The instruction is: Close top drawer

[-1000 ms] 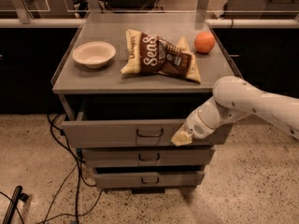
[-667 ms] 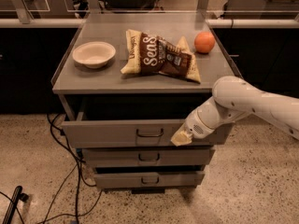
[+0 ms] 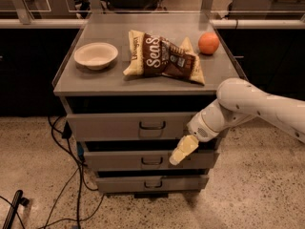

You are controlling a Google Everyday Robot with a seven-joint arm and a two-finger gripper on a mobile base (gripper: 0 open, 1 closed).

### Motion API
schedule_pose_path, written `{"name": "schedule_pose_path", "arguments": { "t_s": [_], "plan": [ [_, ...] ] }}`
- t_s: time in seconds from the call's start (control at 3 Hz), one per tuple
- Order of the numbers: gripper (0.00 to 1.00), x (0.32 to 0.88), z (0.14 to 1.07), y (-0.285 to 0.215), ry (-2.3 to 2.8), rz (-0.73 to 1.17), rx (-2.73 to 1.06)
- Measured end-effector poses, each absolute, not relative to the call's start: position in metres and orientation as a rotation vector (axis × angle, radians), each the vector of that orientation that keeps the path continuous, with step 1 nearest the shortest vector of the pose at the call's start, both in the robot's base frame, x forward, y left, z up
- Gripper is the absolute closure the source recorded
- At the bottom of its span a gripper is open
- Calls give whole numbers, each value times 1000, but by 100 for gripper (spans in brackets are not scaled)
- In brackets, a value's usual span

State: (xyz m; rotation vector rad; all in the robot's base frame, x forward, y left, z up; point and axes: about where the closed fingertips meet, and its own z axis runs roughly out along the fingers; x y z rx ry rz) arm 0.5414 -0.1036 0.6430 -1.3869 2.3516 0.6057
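The white, smooth robot arm (image 3: 259, 104) comes in from the right side and slopes up toward the left. It bends at a big round joint, then gets thinner as it goes down to the round white wrist (image 3: 206, 126). The pale yellow gripper (image 3: 183, 150) hangs from the wrist, low down and a little right of the middle. It points down and to the left.

Matt grey metal, glossy white plastic
Wide grey metal top drawer (image 3: 109, 126): matt, smooth. Cream plastic-looking gripper (image 3: 182, 151) just below the drawer's right front, on smooth glossy white arm (image 3: 248, 101). Brown-and-cream snack bag (image 3: 164, 57): shiny, crinkled. Speckled stone-like floor (image 3: 38, 175): matt
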Motion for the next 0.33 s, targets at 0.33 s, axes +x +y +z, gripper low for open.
{"name": "schedule_pose_path", "arguments": {
  "t_s": [0.33],
  "plan": [
    [0,541,643,-104,2352,606,-1387]
  ]
}}
